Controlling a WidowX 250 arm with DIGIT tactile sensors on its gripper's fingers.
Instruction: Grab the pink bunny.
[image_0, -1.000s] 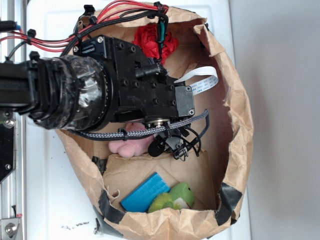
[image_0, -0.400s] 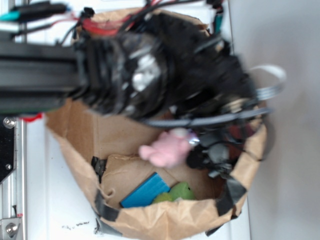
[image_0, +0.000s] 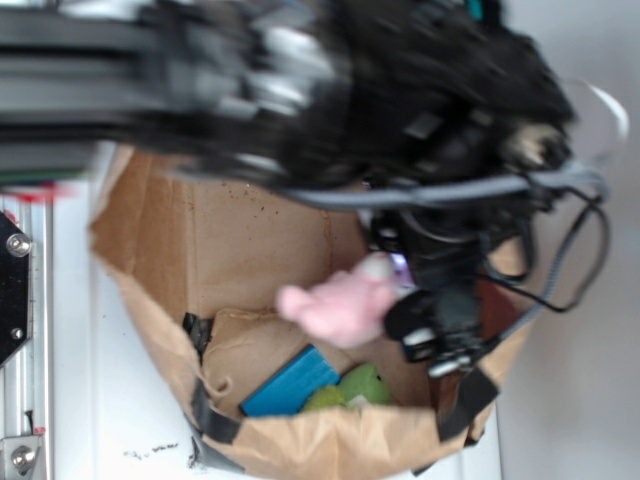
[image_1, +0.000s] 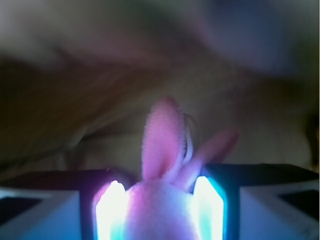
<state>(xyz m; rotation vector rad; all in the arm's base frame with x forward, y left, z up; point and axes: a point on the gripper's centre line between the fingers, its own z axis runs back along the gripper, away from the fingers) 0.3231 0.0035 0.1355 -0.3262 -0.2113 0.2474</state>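
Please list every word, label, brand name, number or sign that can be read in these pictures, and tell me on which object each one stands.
None: no readable text in either view.
The arm is motion-blurred, so any marking on it cannot be read.
The paper bag, blue block, green toy and pink bunny show no print.
The wrist view shows only the bunny between the gripper fingers.

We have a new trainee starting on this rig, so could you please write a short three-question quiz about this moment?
1. True or false: the gripper is shut on the pink bunny.
2. In the wrist view, which part of the bunny sticks up past the glowing fingers?
3. Which lies beside the blue block in the paper bag: (a) a green plush toy, (b) a spoon, (c) a cup?

Key: 1 true. 2 its two ears. 3 a.
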